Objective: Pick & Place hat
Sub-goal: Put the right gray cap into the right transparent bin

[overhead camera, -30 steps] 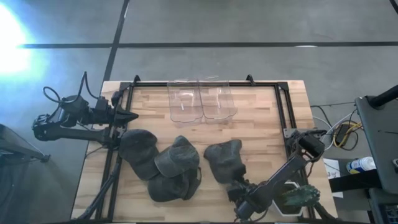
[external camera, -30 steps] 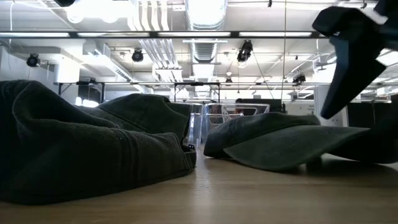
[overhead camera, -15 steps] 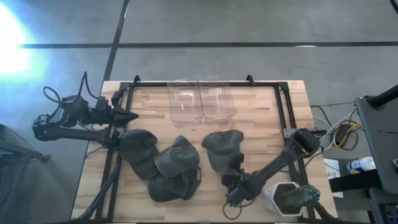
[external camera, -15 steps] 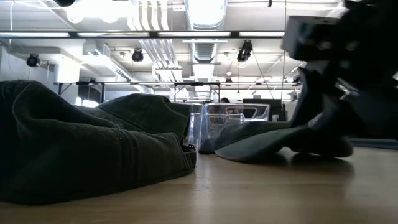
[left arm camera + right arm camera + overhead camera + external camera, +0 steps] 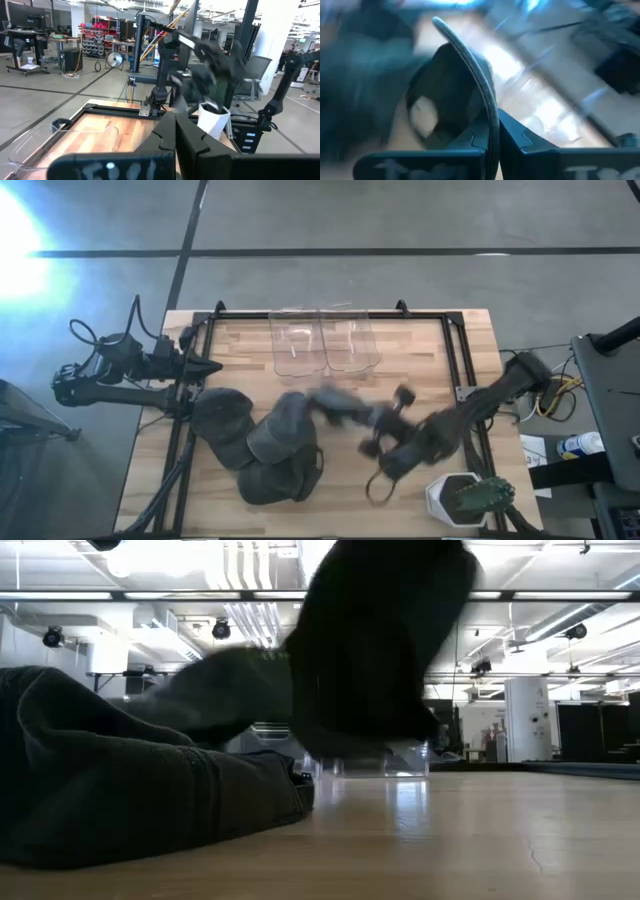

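Observation:
A dark grey-green hat (image 5: 335,402) hangs blurred above the middle of the table, with my right gripper (image 5: 372,423) shut on it. In the low view the hat (image 5: 250,690) and the gripper show as a dark blur clear of the tabletop. In the right wrist view its brim (image 5: 470,65) curves away from the fingers, the hollow crown (image 5: 440,110) beside it. Other hats (image 5: 260,445) lie in a heap on the wood at the left front. My left gripper (image 5: 212,367) waits shut at the left edge. My right gripper pinches the edge of the hat's brim (image 5: 491,117) between its two fingers. The brim stands edge-on in the gap and arcs away ahead of the fingers. The hat is lifted clear of the table, its crown trailing toward the heap of hats.
Two clear plastic bins (image 5: 325,345) stand at the table's far middle. A white pot with a plant (image 5: 455,495) sits at the near right corner. A black frame (image 5: 455,350) runs round the tabletop. Bare wood lies right of the heap.
My right gripper has shut on the hat's brim near the table's front edge. It has then swung up and toward the far left. The hat, which lay flat on the wood, is now lifted clear and carried toward the table's middle.

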Controlling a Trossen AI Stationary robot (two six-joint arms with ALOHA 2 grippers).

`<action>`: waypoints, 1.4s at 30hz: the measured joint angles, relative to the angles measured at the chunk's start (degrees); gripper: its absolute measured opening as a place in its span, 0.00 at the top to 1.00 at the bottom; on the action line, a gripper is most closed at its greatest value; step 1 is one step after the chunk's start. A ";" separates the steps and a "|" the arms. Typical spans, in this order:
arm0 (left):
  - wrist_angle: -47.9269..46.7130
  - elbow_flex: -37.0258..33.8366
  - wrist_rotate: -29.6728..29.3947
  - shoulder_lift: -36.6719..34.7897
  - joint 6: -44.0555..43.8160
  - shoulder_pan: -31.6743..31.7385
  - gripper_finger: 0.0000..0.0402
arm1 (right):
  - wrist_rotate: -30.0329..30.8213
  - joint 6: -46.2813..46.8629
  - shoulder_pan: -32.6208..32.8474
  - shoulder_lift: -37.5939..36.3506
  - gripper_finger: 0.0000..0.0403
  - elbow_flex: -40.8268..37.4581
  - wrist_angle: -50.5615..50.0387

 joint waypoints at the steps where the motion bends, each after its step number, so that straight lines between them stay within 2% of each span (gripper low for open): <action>1: 0.00 0.01 0.01 0.00 -0.01 0.00 1.00 | 2.91 1.33 -1.23 -2.17 0.97 0.04 -0.03; 4: 0.00 0.02 0.00 0.00 -0.01 0.00 1.00 | 8.96 2.30 -6.51 -7.07 0.97 0.00 0.50; 9: 0.00 0.01 0.00 -0.01 -0.01 0.01 1.00 | 10.92 -10.25 -18.08 -10.71 0.97 -0.09 9.66; 12: 0.00 0.02 0.00 0.00 -0.02 0.00 1.00 | 6.10 -15.54 -24.95 -10.20 0.97 -0.22 14.01; 16: -0.02 0.01 0.01 0.00 -0.01 0.01 1.00 | -4.14 -12.91 -32.88 -7.36 0.97 -0.59 13.73; 19: -0.04 0.01 0.00 -0.01 0.00 0.00 1.00 | -7.41 -10.39 -36.38 -4.23 0.97 -1.06 12.29; 22: -0.04 0.00 0.01 0.00 0.00 0.00 1.00 | -8.68 -10.31 -38.96 -1.08 0.97 -1.08 11.84; 25: 2.40 0.00 0.00 0.22 0.52 0.00 1.00 | -14.37 -10.31 -41.36 2.89 0.97 -1.08 11.69; 28: 7.05 0.02 0.00 0.70 -2.93 0.00 1.00 | -17.05 -10.96 -42.48 6.65 0.97 -1.10 11.68; 32: 8.82 0.02 0.00 0.74 -5.49 0.00 1.00 | -19.02 -15.27 -42.67 10.41 0.97 -1.10 11.65; 35: 12.53 0.00 0.01 0.92 -7.05 0.00 1.00 | -18.87 -22.20 -41.59 11.30 0.97 -1.01 11.76; 39: 17.01 0.00 0.00 0.92 -12.66 0.00 1.00 | -17.41 -37.67 -39.38 11.98 0.97 -1.05 12.02; 42: 19.38 0.02 0.02 0.90 -15.69 0.00 1.00 | -19.12 -47.76 -39.04 11.99 0.97 -1.23 10.94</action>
